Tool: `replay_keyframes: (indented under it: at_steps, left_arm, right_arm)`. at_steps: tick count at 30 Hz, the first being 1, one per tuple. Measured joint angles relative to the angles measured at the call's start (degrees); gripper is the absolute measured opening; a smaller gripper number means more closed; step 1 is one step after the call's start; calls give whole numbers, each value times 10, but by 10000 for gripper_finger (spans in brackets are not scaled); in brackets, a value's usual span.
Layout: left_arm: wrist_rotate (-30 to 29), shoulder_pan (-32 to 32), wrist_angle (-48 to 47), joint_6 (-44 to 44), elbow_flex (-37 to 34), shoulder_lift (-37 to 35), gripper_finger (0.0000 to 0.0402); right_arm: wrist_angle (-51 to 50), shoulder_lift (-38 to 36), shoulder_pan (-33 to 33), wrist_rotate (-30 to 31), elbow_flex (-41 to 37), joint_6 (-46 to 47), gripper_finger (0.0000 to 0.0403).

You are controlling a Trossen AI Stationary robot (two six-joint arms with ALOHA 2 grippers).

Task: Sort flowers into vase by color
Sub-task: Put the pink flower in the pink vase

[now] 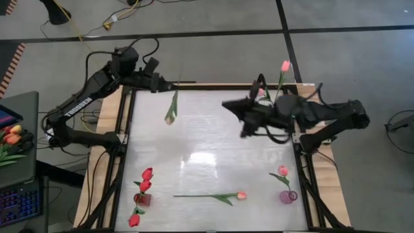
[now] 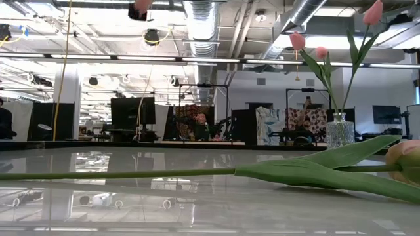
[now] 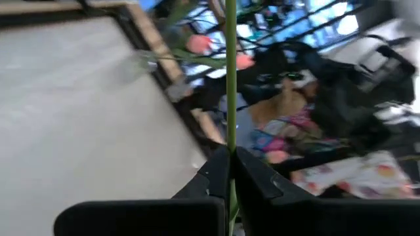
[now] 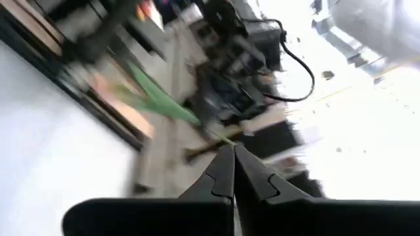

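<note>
Left gripper [image 3: 231, 172] clamps a tulip [image 1: 171, 111] by its stem — long axis running crosswise to the fingers, head far from the red vase [image 1: 142, 199]. Right gripper [image 4: 233, 172], pinched shut and empty, hovers beyond the pink vase [image 1: 288, 196].

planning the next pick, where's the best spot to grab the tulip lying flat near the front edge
Grip the tulip on its bare thin stem between the leaf and the stem tip, coming straight down. It lies flat across the table, jaws across the stem, clear of its head.
</note>
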Motion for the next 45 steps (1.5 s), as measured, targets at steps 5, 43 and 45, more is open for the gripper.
replay_keyframes:
  at_steps: [5,43,45]
  left_arm:
    - [-35,-78,60,-68,0,0,0]
    - [-88,-148,27,-133,-5,10,0]
    - [-85,-148,22,-134,-5,10,0]
  right_arm:
    - [55,49,-53,-1,0,-185,37]
    - [249,191,-102,-74,0,-479,173]
    - [247,192,-102,-74,0,-479,159]
